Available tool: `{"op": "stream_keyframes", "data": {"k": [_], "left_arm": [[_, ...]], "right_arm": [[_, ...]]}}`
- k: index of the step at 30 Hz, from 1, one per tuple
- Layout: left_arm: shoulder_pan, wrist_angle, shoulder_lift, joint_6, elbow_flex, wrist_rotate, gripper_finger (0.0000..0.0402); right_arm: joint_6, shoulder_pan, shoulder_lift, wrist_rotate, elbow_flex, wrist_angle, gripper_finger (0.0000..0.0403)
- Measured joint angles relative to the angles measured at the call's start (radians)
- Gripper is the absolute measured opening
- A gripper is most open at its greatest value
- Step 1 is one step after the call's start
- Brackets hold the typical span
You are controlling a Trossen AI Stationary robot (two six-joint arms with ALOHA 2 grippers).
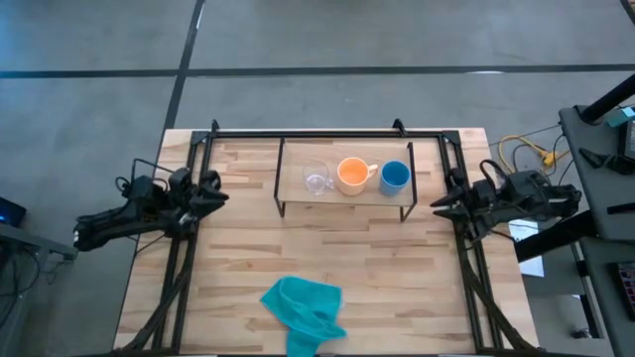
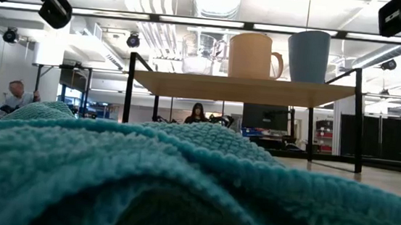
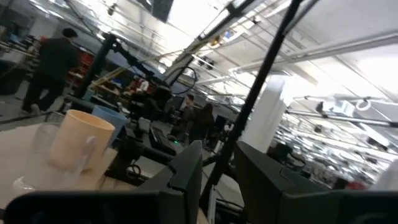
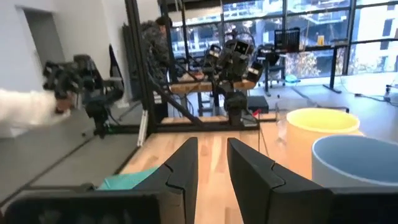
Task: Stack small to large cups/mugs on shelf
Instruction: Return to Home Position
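Observation:
The shelf (image 1: 345, 199) stands at the table's far middle. On its board, each upright on its base in a row from left to right, are the clear glass cup (image 1: 316, 180), the orange mug (image 1: 352, 175) and the blue cup (image 1: 395, 177). The low view shows the row too: glass cup (image 2: 200, 54), mug (image 2: 253, 55), blue cup (image 2: 309, 56). My left gripper (image 1: 223, 195) hovers left of the shelf, open by a narrow gap and empty. My right gripper (image 1: 435, 205) hovers right of the shelf, open by a narrow gap and empty. Both point at the shelf.
A crumpled teal cloth (image 1: 303, 312) lies near the table's near edge, at the middle, and fills the low view's foreground (image 2: 143, 180). Black frame rails (image 1: 327, 132) run along the table's far edge and both sides. People show in the room beyond.

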State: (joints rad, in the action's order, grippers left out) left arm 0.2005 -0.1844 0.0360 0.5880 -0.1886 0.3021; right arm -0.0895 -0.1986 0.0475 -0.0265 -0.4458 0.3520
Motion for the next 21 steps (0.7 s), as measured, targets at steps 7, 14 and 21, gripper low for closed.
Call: {"op": "stream_keyframes", "data": {"k": [7,14,21], "left_arm": [[0.0,0.007,-0.006,-0.012,0.012,0.033,0.0081],[0.0,0.004,-0.008,-0.018,0.04,0.034,0.0081],[0.0,-0.065,-0.008,-0.015,0.084,0.036,0.0081]], "right_arm": [[-0.048,0.0,-0.001,0.0,0.046,0.007,0.0075],[-0.087,0.0,-0.001,0.0,0.092,-0.017,0.0069],[-0.086,0.0,-0.001,0.001,0.164,-0.071,0.0077]]}}
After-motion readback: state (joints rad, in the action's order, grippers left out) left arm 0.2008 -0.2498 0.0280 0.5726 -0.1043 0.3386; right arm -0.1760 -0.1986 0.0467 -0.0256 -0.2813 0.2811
